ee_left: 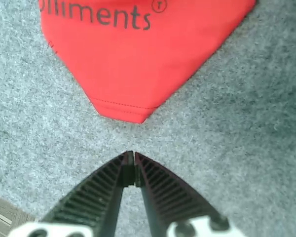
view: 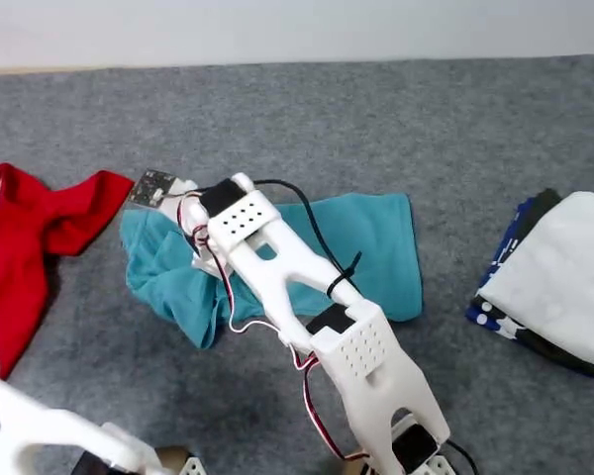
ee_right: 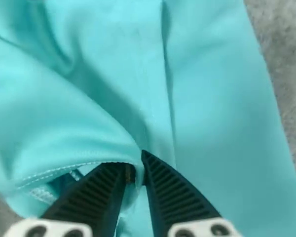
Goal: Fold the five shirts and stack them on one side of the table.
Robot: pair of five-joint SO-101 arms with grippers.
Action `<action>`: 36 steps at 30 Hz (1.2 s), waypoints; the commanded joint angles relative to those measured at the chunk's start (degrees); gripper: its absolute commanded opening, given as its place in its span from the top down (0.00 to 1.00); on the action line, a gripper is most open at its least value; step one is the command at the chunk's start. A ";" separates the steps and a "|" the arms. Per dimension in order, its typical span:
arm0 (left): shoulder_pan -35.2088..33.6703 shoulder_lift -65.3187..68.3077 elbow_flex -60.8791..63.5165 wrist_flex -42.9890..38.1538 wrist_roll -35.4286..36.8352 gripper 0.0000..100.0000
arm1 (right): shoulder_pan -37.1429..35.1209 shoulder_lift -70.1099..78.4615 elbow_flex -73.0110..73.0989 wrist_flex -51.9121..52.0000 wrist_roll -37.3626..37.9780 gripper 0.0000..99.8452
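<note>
A grey, felt-like surface (view: 396, 119) with a finely speckled nap spreads across the work area. A thin tan strip (view: 40, 68) runs along part of its far edge, with a pale, plain wall (view: 297, 28) beyond. A brown, wood-grained patch (ee_left: 1, 216) borders one corner of the grey.

Your right arm (view: 307, 287) is white printed plastic with hole-dotted panels, black servos (view: 218, 196), and red, white and black cables (view: 228, 297); your black ribbed fingers (ee_left: 104, 186) sit on white mounts.
</note>
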 commanded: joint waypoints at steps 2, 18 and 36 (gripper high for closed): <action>-0.44 -1.76 -0.31 -0.44 -0.53 0.99 | -1.19 -4.00 -7.47 7.08 -0.09 0.88; -0.35 -1.76 -0.75 -0.44 -0.53 0.99 | -16.57 -22.37 15.38 18.68 -0.26 0.83; -0.35 -1.76 -0.31 -0.44 -0.44 0.99 | -22.64 -22.29 34.46 -6.73 0.09 0.83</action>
